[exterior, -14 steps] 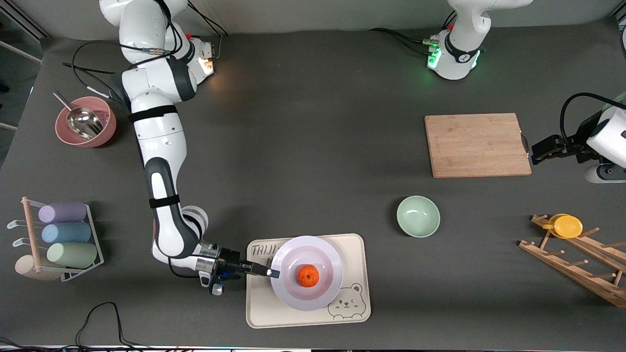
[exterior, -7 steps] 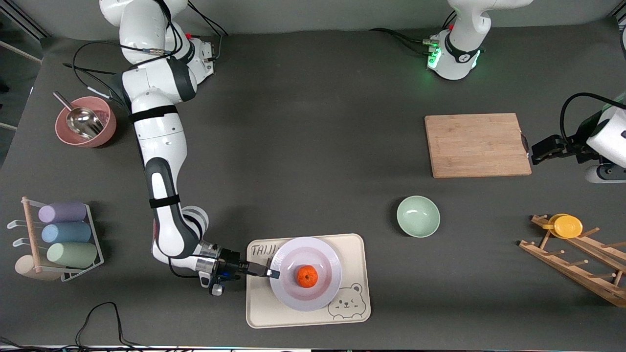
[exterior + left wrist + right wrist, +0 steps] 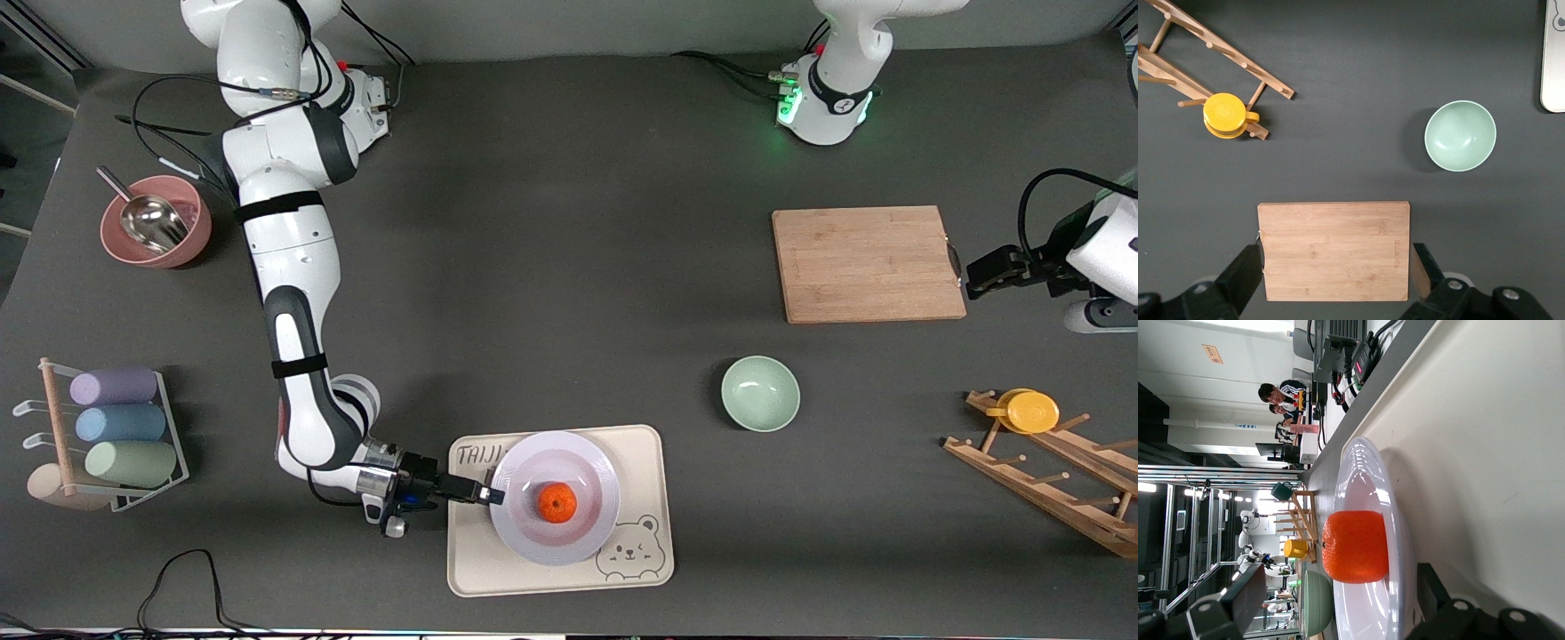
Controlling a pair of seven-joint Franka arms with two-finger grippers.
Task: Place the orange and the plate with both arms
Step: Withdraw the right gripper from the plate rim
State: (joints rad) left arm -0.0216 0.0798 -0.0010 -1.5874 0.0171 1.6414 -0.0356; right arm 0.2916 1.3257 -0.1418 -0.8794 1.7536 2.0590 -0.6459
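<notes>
The small bright orange (image 3: 557, 503) sat in the shallow centre of the glossy white plate (image 3: 593, 467), which lay flat on the cream bear tray (image 3: 646, 551).

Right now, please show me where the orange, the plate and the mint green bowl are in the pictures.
orange (image 3: 557, 502), front view, middle of the fruit.
plate (image 3: 587, 458), front view, bare rim toward the robots' bases.
mint green bowl (image 3: 760, 393), front view, inside of the bowl.

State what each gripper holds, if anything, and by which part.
The right gripper pinches the plate by its rim; the left gripper holds nothing.
</notes>
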